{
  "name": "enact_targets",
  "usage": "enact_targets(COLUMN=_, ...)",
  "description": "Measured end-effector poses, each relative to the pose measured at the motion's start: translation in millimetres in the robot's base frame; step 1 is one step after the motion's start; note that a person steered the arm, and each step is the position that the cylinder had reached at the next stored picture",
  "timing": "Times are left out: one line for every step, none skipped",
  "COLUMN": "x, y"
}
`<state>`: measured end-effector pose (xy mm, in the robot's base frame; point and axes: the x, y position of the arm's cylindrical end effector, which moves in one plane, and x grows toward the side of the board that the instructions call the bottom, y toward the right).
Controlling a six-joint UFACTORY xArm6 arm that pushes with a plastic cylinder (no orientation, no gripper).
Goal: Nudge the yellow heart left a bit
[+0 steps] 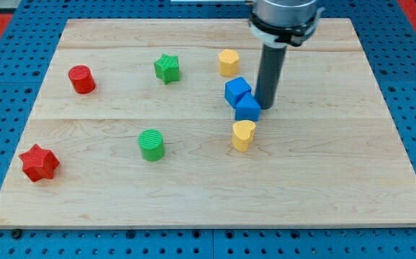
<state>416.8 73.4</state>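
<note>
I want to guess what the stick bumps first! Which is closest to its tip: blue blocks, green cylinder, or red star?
From my tip:
1. Blue blocks, right beside it, on its left in the view.
2. Green cylinder, lower left in the view.
3. Red star, far left in the view.

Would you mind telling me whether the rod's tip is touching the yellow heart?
Apart. The camera view shows my tip beside the blue block, with bare board separating it from the yellow heart below.

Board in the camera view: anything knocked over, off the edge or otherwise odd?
Nothing stands out. All blocks sit upright on the wooden board. My tip is right beside the blue blocks, above the yellow heart and slightly to its right in the view.
</note>
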Motion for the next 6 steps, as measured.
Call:
enact_targets(x=0.0, y=1.4)
enact_targets(x=0.1, y=61.9)
enact_targets(x=28.9, y=91.2)
enact_targets(x=83.7, y=74.6)
enact_targets(x=98.9, y=-3.7)
enact_targets(x=88.4, y=-85.7)
